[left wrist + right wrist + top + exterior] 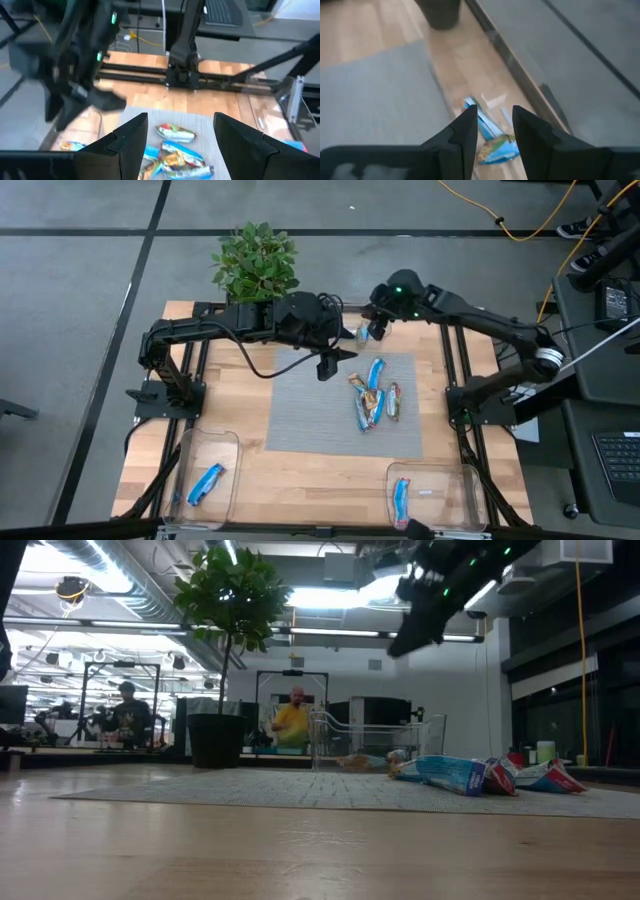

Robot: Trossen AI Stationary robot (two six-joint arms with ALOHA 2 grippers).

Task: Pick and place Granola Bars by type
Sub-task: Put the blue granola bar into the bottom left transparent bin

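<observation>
- Right gripper [491, 131] is hovering, jaws spread, over a blue granola bar [492, 145] lying at the table's far edge.
- Left gripper [179, 145], jaws wide, is hanging above the mat's pile [372, 398].
- The bar is probably light, crinkly and slick; pinching across its middle looks safest.

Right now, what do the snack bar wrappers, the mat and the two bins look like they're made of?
Granola Bars: shiny crinkled wrappers, likely foil or plastic film. Mat: grey with fine ribbing, seemingly woven fabric or vinyl. Bins: clear, glossy, probably hard plastic, since the wooden table shows through.
</observation>
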